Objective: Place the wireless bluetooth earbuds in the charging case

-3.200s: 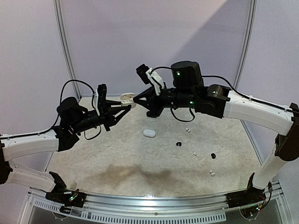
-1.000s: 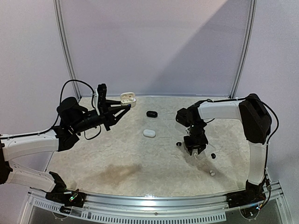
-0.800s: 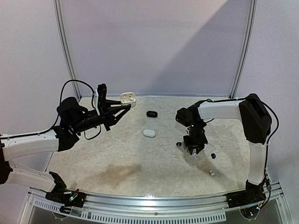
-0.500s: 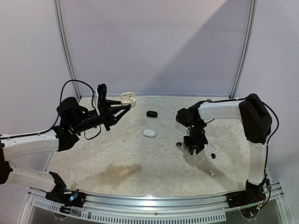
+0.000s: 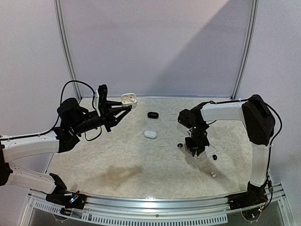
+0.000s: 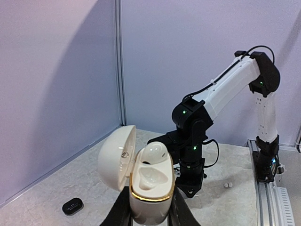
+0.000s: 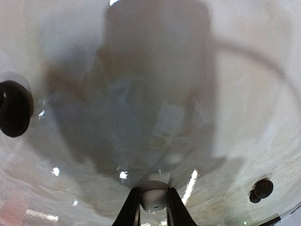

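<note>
Earbud, white and tiny, sits down at the table right of centre, pinched from either side by the right jaws, which point straight down onto it; a second ago those jaws stood wider over the same spot, and they have since drawn in against the bud; some three seconds ago the right arm was raised at the charging case, and now it is folded low over the table; only a small rounded top shows between the fingers, so the bud's long axis and heading cannot be told; a black earbud lies to the left in the right wrist view and a second black earbud to the lower right, both apart from the jaws; the left jaws, unmoved, are clamped on the base of the charging case, held upright in the air at far left, lid swung open leftward, with a seated earbud in its farther pocket, rounded end up; a closed white case and a black case rest between the arms.
</note>
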`<state>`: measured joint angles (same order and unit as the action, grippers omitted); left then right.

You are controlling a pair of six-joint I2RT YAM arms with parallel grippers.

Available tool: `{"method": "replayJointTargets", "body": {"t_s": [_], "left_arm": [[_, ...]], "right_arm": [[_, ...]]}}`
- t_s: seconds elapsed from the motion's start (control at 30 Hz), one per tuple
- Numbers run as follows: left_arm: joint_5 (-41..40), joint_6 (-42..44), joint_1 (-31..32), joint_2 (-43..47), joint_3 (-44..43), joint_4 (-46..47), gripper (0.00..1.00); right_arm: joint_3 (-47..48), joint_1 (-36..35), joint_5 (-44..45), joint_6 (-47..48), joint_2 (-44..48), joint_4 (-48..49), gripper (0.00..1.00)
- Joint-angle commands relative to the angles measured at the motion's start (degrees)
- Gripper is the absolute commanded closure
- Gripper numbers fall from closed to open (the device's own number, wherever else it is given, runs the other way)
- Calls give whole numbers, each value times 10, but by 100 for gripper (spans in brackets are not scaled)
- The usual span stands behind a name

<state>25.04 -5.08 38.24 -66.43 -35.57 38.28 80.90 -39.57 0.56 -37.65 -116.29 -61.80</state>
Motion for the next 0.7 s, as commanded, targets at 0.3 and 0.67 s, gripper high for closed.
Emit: {"method": "replayJointTargets", "body": {"t_s": [0.3,0.67], "left_arm": [[-49,11,-1,2,5,25,100],[-95,26,0,1,-6,27,100]], "right_arm": [[268,-66,179,71,176,220,100],[255,-243,113,288,141,687,100]]}}
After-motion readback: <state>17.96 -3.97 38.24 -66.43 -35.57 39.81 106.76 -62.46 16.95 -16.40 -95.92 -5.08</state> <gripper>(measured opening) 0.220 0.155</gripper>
